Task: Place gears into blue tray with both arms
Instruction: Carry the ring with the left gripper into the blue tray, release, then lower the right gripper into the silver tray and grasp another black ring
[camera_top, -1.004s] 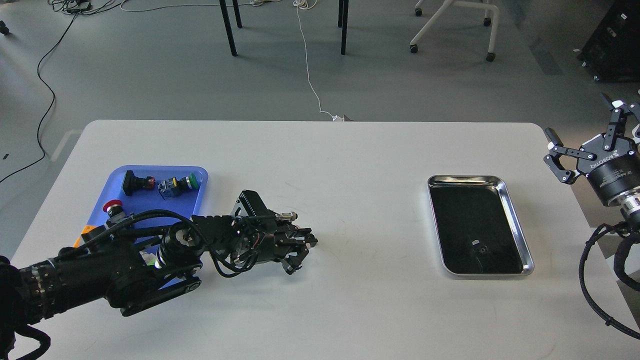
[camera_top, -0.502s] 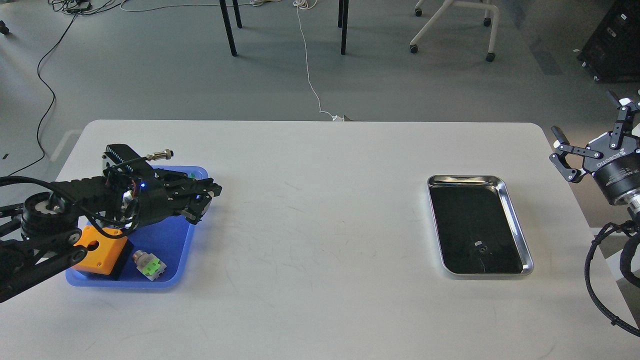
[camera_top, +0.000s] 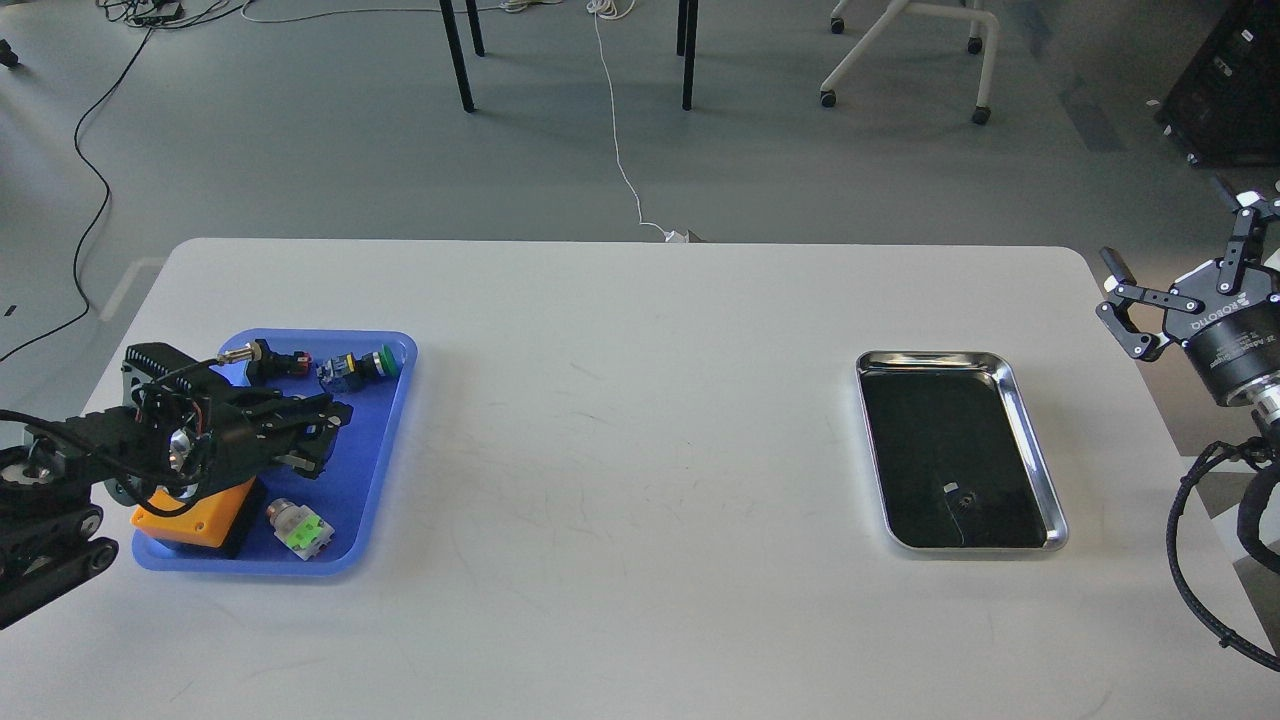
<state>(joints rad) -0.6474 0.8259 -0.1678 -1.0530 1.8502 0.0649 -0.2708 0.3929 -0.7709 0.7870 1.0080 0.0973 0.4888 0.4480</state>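
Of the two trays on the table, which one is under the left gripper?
The blue tray, at the table's left side; the left gripper is over it. The silver tray lies far right, with no gripper over it.

Only one camera is looking here. It is sitting up in the robot's head, looking forward and down at the white table (camera_top: 640, 420) from fairly near. Most of the table top is showing, with grey floor (camera_top: 350, 150) and chair legs beyond. The left arm (camera_top: 60, 500) is coming in from the left edge, the right arm (camera_top: 1235, 350) from the right.
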